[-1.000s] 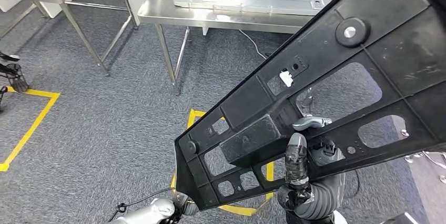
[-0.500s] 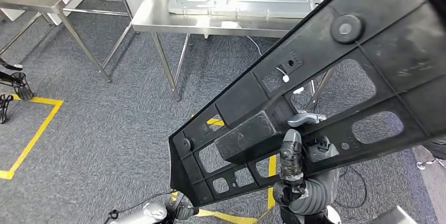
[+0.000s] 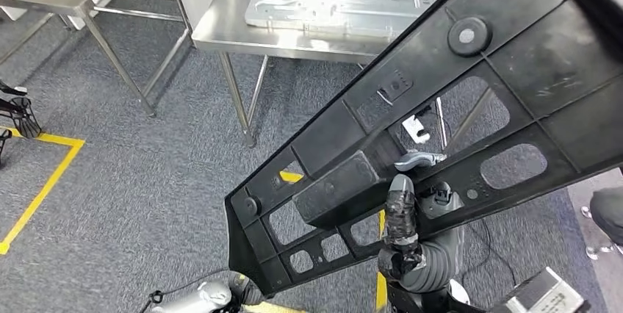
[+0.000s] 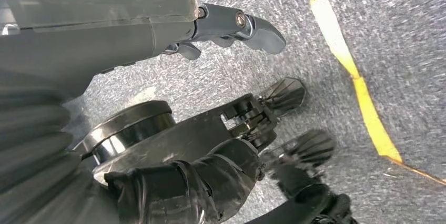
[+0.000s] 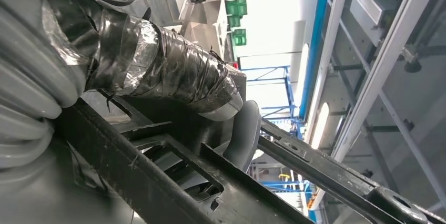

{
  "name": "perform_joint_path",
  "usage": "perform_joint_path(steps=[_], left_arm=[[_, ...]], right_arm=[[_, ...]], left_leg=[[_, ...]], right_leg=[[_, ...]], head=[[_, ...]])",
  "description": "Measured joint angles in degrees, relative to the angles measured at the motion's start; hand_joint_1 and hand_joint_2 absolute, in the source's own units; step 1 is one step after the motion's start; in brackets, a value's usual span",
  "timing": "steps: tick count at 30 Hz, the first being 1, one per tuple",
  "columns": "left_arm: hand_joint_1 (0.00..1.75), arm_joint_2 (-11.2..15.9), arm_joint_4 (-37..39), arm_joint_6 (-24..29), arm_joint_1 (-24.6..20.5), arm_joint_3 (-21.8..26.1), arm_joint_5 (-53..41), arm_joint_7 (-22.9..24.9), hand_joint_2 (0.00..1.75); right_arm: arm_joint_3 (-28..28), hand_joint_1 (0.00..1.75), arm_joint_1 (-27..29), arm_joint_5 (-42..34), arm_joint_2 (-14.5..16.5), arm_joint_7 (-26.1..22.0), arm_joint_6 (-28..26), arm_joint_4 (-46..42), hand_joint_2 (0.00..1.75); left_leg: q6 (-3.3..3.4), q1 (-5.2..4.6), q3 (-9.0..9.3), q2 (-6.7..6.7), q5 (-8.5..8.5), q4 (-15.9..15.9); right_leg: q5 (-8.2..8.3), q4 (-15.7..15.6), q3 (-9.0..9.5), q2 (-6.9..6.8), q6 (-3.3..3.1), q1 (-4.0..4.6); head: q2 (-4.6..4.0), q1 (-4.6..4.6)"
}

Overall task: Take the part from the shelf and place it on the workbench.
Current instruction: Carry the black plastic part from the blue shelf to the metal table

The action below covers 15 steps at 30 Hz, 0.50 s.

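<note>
Currently the right hand (image 3: 413, 203) grips the part (image 3: 441, 107) near its middle, taped thumb up across a rib, fingers hooked through a cutout; the right wrist view shows that thumb clamped on a black bar (image 5: 158, 182). The part is held in the air, tilted, its low corner near the floor and its high end running off the frame.

Risk, as I judge it: a single grip point on a long panel (lots of leverage) could let it pivot or slip; the low corner might catch the bench leg (image 3: 236, 96) on approach, and the high end could sweep the metal plate (image 3: 330, 4) already lying on the bench (image 3: 228, 34).

Left hand (image 4: 231, 24) hangs over the carpet (image 3: 132, 166), holding nothing, fingers loosely apart.

Part: black rigid plastic, ribbed, matte, scuffed, many cutouts, round bosses. Bench: shiny steel. Carpet: grey, nubby, with yellow tape (image 3: 44, 173).
</note>
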Motion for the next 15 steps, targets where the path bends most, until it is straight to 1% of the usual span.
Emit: perform_joint_path(steps=[1,2,3,4,5,7,8,9,10,11,12,13,14,15], left_arm=[[0.0,-0.02,0.0,0.02,0.01,0.0,0.0,0.0,1.75],[0.0,-0.03,-0.01,0.03,-0.02,0.0,0.0,0.0,1.75],[0.0,-0.04,-0.01,0.05,-0.1,0.0,0.01,0.01,1.75],[0.0,-0.04,-0.01,0.08,-0.18,0.0,0.01,0.02,1.75],[0.0,-0.03,-0.01,0.1,-0.26,0.0,0.02,0.03,1.75],[0.0,-0.03,0.0,0.13,-0.41,0.0,0.12,0.08,1.75],[0.0,-0.04,0.0,0.13,-0.5,0.0,0.15,0.11,1.75],[0.0,-0.06,0.0,0.12,-0.62,0.0,0.18,0.15,1.75],[0.0,-0.07,0.0,0.11,-0.71,0.0,0.16,0.18,1.75],[0.0,-0.09,0.0,0.11,-0.76,0.0,0.15,0.22,1.75],[0.0,-0.1,0.0,0.11,-0.73,0.0,0.15,0.27,1.75],[0.0,-0.12,0.0,0.11,-0.63,0.0,0.15,0.31,1.75],[0.0,-0.13,0.0,0.11,-0.52,0.0,0.15,0.34,1.75],[0.0,-0.13,0.0,0.11,-0.46,0.0,0.15,0.35,1.75]], right_arm=[[0.01,1.75,-0.02,-0.14,-0.01,-0.03,0.03,0.02,1.75],[0.01,1.75,-0.05,-0.22,-0.01,-0.06,0.07,0.07,1.75],[0.02,1.75,-0.12,-0.28,-0.02,-0.09,0.14,0.11,1.75],[0.02,1.75,-0.14,-0.33,-0.02,-0.1,0.21,0.17,1.75],[0.02,1.75,-0.19,-0.36,-0.03,-0.1,0.29,0.22,1.75],[0.03,1.75,-0.3,-0.38,-0.02,-0.11,0.39,0.25,1.75],[0.03,1.75,-0.39,-0.4,-0.01,-0.12,0.43,0.25,1.75],[0.04,1.75,-0.52,-0.44,0.01,-0.13,0.47,0.25,1.75],[0.04,1.75,-0.64,-0.5,0.02,-0.13,0.52,0.25,1.75],[0.04,1.75,-0.75,-0.6,0.02,-0.14,0.58,0.26,1.75],[0.04,1.75,-0.83,-0.73,0.02,-0.15,0.62,0.29,1.75],[0.04,1.75,-0.86,-0.84,0.02,-0.15,0.64,0.36,1.75],[0.04,1.75,-0.86,-0.93,0.02,-0.16,0.66,0.44,1.75],[0.04,1.75,-0.86,-0.98,0.02,-0.21,0.66,0.52,1.75]], left_leg=[[-0.19,0.06,0.82,-0.04,-0.7,0.09],[-0.51,0.01,1.44,-0.08,-1.42,0.19],[-0.88,-0.07,1.83,-0.11,-2.11,0.36],[-1.25,-0.15,2.02,-0.1,-2.58,0.39],[-1.59,-0.24,2.07,-0.06,-2.87,0.22],[-2.13,-0.17,2.63,0.1,-3.27,-0.17],[-2.42,-0.12,2.64,0.17,-3.66,0.35],[-2.71,-0.04,1.99,0.21,-4.39,2.07],[-2.97,0.05,0.36,0.22,-5.41,5.01],[-3.19,0.1,-2.03,0.23,-6.53,8.96],[-3.34,0.14,-4.85,0.23,-7.42,13.02],[-3.4,0.15,-7.39,0.23,-7.4,15.96],[-3.35,0.15,-9.11,0.22,-6.24,16.99],[-3.16,0.13,-9.7,0.19,-3.83,15.63]], right_leg=[[3.14,-3.79,0.84,-0.04,0.05,-0.13],[5.37,-7.42,2.02,-0.08,0.08,-0.16],[6.61,-10.55,3.22,-0.06,-0.07,-0.16],[6.87,-12.3,3.97,-0.01,-0.3,-0.09],[6.26,-12.67,4.32,0.1,-0.68,0.06],[5.78,-13.12,4.78,0.31,-1.49,0.07],[5.53,-13.33,5.18,0.37,-1.89,0.02],[5.32,-13.59,5.69,0.37,-2.22,-0.08],[5.04,-13.81,6.22,0.35,-2.54,-0.1],[4.71,-13.91,6.66,0.36,-2.79,-0.04],[4.36,-13.95,7.04,0.44,-2.94,0.05],[3.97,-13.96,7.45,0.62,-3.02,0.14],[3.55,-13.96,7.95,0.87,-3.05,0.24],[3.09,-13.96,8.59,1.17,-3.05,0.35]], head=[[0.0,0.03],[0.0,0.09],[0.0,0.21],[0.0,0.28],[0.0,0.29],[0.0,0.17],[0.0,0.04],[0.0,-0.05],[0.0,-0.13],[0.0,-0.22],[0.0,-0.24],[0.0,-0.24],[0.0,-0.25],[0.0,-0.26]])
